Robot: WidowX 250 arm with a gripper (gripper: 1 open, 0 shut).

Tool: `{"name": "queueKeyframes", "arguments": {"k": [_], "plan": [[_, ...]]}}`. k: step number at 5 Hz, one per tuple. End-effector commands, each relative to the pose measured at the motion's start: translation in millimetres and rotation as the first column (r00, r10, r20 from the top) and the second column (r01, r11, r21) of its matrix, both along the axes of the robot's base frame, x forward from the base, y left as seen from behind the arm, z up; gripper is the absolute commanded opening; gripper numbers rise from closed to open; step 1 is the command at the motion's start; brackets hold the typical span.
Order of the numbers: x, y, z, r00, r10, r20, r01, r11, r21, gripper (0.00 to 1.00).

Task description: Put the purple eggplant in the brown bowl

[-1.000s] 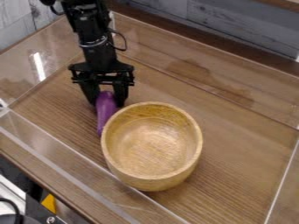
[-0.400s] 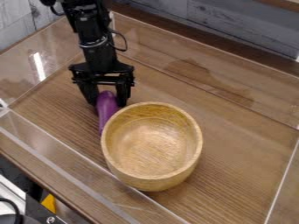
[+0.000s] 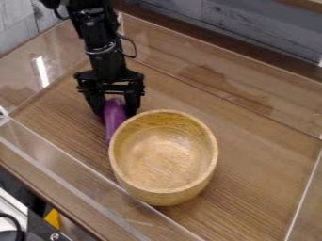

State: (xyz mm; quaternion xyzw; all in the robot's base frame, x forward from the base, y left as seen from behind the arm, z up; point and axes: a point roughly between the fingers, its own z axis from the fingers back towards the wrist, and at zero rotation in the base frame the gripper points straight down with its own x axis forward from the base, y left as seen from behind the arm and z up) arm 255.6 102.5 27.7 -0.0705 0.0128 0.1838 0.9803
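1. Camera view, single overhead-angled shot: black arm reaches down from the upper left onto a wood-grain bench (image 3: 239,104) with clear walls around it.
2. End effector (image 3: 111,100) points straight down, fingers spread wide on either side of the upper end of the eggplant (image 3: 113,120). Jaws are open; nothing is clamped or lifted.
3. Eggplant lies flat on the bench, long axis running from between the fingers toward the bowl (image 3: 165,156). Its lower end sits just beside the bowl's upper-left rim; whether it touches the rim cannot be told. It is outside the bowl, not in it.
4. Bowl stands upright, near the middle of the bench, with nothing inside.
5. Step in hand, as judged: grasp stage. End effector is down at the eggplant and straddling it, but the grip is not made.
6. Next move calls for: closing the fingers across the slim body, then a lift high enough to clear the thick bowl wall, a short shift toward the bowl centre, and release.
7. Risk noted: grip is near one end, so the eggplant may tilt and catch the rim.
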Motion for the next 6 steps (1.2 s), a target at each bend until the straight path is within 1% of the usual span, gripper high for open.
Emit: {"name": "queueKeyframes", "arguments": {"k": [1, 6], "plan": [[4.4, 1, 10.2, 0.999, -0.002, 0.036, 0.001, 1.0, 0.023, 0.0], [-0.2, -3, 24.6, 0.999, 0.016, 0.027, -0.017, 1.0, 0.017, 0.0]]}}
